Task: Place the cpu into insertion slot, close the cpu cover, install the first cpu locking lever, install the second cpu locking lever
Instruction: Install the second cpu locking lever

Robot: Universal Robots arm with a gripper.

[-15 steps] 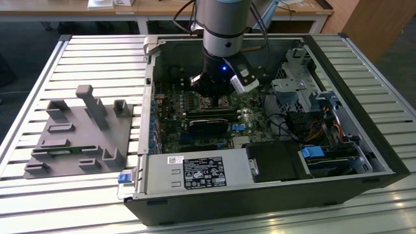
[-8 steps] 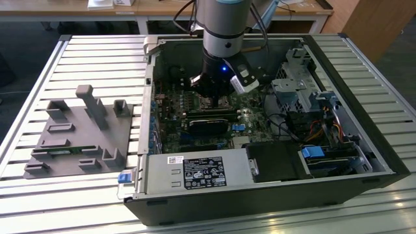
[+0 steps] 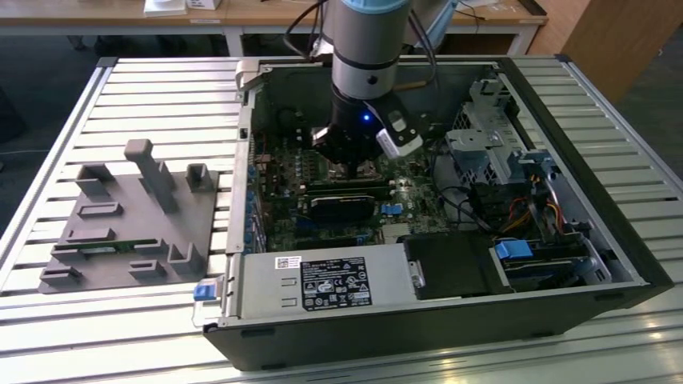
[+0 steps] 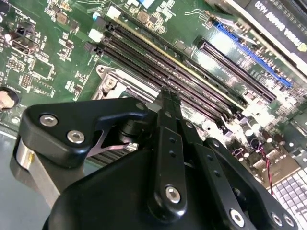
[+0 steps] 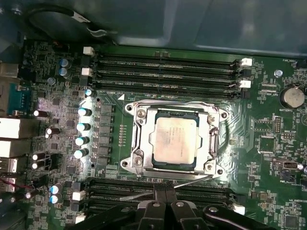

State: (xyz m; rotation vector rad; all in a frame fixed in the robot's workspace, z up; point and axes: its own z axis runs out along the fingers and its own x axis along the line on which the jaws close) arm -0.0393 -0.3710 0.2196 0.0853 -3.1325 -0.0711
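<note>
The cpu (image 5: 175, 139) is already seated in the insertion slot (image 5: 218, 143), under the cpu cover (image 5: 142, 139). The gripper (image 5: 165, 194), fingers pressed together, should be lowered slowly onto a lever (image 5: 144, 195).

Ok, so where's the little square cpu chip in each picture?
Exterior view: hidden under the gripper, in the middle of the green board inside the open case.
First wrist view: the cpu lies flat in the insertion slot, just beyond the gripper.
Second wrist view: hidden behind the gripper; one corner of the socket's metal frame peeks out.
Shared landmark: the black gripper, right beside the socket.
</note>
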